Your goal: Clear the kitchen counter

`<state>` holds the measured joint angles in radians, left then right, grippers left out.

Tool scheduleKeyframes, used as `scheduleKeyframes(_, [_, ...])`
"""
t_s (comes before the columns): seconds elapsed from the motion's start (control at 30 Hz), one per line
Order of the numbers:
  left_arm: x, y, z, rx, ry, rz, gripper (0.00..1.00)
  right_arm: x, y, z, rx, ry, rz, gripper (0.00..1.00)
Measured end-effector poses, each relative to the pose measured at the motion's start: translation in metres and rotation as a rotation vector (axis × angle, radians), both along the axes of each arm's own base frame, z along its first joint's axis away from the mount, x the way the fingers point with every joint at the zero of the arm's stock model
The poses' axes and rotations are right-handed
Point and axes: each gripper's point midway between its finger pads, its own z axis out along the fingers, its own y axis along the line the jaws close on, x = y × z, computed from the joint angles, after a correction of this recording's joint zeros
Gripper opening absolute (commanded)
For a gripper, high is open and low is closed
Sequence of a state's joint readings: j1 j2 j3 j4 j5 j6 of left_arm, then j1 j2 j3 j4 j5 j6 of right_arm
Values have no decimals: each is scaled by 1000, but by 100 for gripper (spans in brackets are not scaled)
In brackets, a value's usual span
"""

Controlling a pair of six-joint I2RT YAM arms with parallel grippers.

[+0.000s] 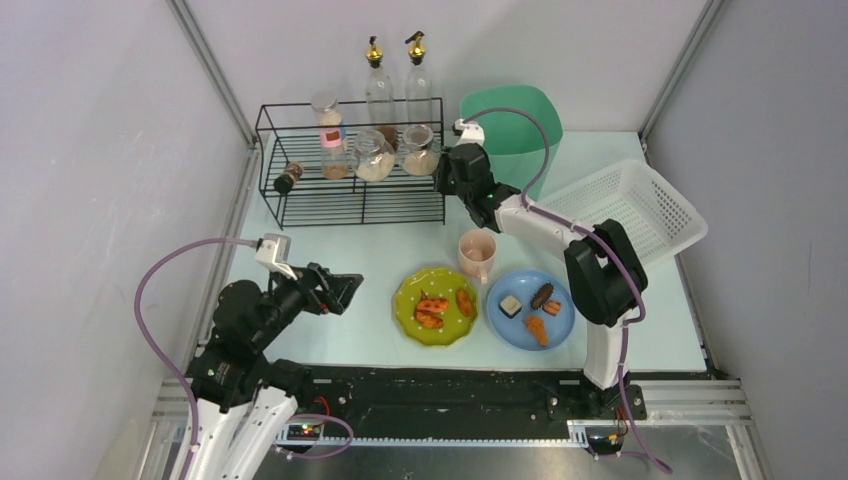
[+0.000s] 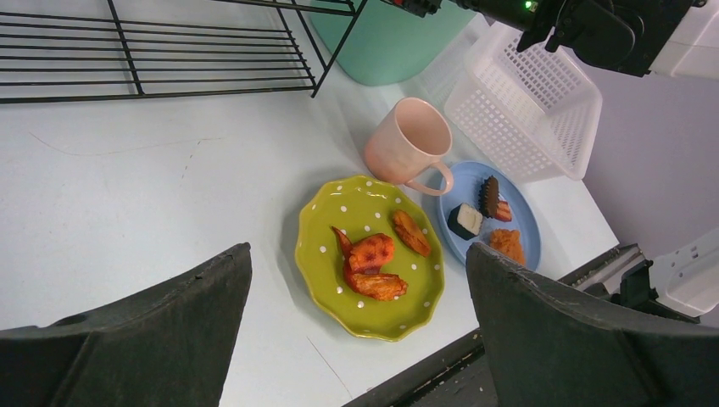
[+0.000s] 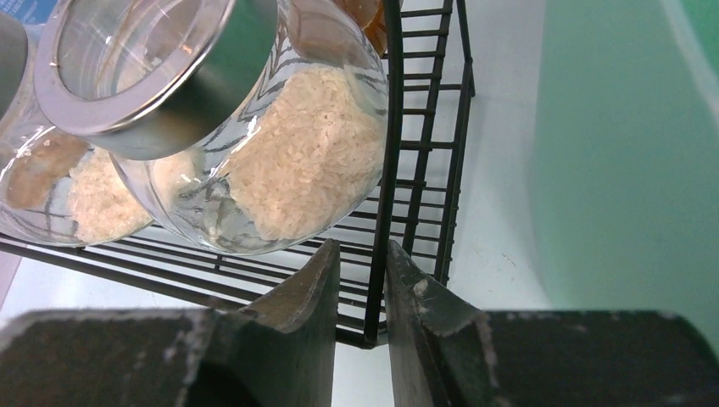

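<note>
The right gripper (image 3: 363, 246) is sitting at the right end of the black wire rack (image 1: 350, 205). Its fingers are narrowed to a slim slot with a vertical corner post of the rack showing in it, and the views can't tell whether the pads are biting the wire or only lining up with it. It is working right beside the round glass jar of white rice with a metal-rimmed lid (image 3: 280, 170), which is resting on the rack shelf next to a second similar jar (image 3: 68, 195); that is probably why the arm is reaching so far back. The left gripper (image 2: 358, 254) is hovering spread wide, holding nothing and pointing nearly level out over the counter, with the lime-green polka-dot plate (image 2: 365, 212) of orange fried pieces in its view, so it is likely lining up for that one. The kitchen counter, a pale mint-green matte tabletop (image 1: 330, 240), is carrying everything: rack at back left, green plate near the middle, round blue plate (image 1: 565, 325) with small food bits just beside it, pink ceramic mug (image 1: 478, 252) just behind both plates. By the look of it, clearing is far from done. In the way: the mug is crowding both plate rims, the right forearm is passing close by the mug, the white perforated plastic basket (image 1: 640, 205) is sitting apparently tilted at the right, and the teal-green plastic bin (image 1: 510, 115) is standing just right of the rack, boxing in the right gripper.
</note>
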<state>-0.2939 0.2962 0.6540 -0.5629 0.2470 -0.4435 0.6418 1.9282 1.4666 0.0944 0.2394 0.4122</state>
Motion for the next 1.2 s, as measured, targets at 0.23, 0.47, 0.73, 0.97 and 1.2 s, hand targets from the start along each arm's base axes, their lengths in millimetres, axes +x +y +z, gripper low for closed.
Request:
scheduleKeyframes(0.23, [0,0,0,0,0,2,100,1,0,0,-24,-12,66,0])
scheduleKeyframes(0.47, [0,1,0,0,0,4,100,1,1,-1,-42,-33,160,0])
scheduleKeyframes(0.73, [1,1,0,0,1,7,100,1,3,-2,-78,-59,250,0])
scheduleKeyframes(0.97, [2,2,-1,2,6,11,100,0,14,-2,-80,-92,331,0])
scheduleKeyframes(1.2, [3,2,-2,2,10,15,100,-3,35,-1,-74,-110,391,0])
